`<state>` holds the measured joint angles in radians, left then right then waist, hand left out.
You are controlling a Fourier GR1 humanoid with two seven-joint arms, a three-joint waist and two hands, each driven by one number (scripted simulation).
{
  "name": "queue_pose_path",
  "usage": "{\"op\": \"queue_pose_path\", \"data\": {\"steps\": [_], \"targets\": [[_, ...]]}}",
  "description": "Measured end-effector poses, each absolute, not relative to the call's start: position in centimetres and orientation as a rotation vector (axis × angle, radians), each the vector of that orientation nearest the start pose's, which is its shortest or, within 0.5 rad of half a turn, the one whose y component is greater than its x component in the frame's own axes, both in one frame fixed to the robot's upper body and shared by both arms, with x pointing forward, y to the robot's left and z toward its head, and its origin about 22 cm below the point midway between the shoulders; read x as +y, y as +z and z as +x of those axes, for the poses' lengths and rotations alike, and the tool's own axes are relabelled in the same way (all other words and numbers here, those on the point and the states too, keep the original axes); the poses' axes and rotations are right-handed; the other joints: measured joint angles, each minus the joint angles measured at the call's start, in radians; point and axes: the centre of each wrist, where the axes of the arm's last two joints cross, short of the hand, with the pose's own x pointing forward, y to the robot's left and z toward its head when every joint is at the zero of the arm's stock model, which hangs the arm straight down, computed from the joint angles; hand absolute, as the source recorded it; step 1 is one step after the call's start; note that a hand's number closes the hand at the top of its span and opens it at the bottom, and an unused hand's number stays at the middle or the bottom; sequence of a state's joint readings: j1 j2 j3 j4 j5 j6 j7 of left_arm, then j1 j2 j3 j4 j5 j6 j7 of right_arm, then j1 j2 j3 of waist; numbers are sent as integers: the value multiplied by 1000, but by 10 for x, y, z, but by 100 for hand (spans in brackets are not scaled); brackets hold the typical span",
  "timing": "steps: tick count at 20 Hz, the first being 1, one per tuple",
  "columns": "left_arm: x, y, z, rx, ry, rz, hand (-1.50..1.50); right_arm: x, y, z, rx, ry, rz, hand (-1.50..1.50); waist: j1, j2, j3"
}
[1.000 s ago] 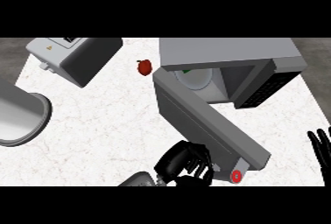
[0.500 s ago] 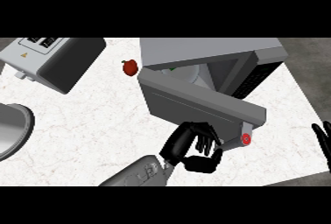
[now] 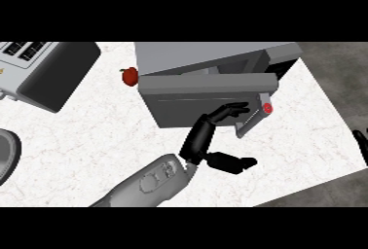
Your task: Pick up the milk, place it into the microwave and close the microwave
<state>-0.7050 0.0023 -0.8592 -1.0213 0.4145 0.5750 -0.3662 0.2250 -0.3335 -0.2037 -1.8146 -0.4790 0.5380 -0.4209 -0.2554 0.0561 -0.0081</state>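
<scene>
The grey microwave (image 3: 215,54) stands at the back of the counter. Its door (image 3: 187,99), with a red button (image 3: 267,108) at its right end, is swung almost shut, and only a narrow gap shows above it. My left hand (image 3: 199,140) is open, its straight fingers (image 3: 231,111) resting against the door's front near the handle end and its thumb (image 3: 231,163) sticking out to the right. No milk shows in the view. My right hand (image 3: 360,145) rests open at the right edge, fingers up.
A red fruit (image 3: 129,75) lies just left of the microwave. A grey toaster (image 3: 45,68) stands at the back left. Part of a round metal vessel (image 3: 4,156) shows at the left edge. The counter (image 3: 79,146) ends at the right, by my right hand.
The microwave door has swung from wide open to nearly shut. My left hand has uncurled and moved forward against the door. The right hand has stayed at the edge.
</scene>
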Motion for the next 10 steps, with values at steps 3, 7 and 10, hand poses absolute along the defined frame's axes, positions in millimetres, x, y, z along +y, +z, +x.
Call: {"op": "queue_pose_path", "data": {"steps": [3, 7, 10], "targets": [[4, 20, 298, -1898, -430, -247, -150, -352, 61, 185, -2109, 168, 410, -150, -22, 7, 1], [2, 27, 308, -1919, -402, -231, -150, -352, 69, 191, -2116, 187, 446, -150, -42, 15, 1], [0, 34, 316, -1932, -384, -219, -150, -351, 74, 196, -2118, 201, 478, -150, -55, 20, 2]]}}
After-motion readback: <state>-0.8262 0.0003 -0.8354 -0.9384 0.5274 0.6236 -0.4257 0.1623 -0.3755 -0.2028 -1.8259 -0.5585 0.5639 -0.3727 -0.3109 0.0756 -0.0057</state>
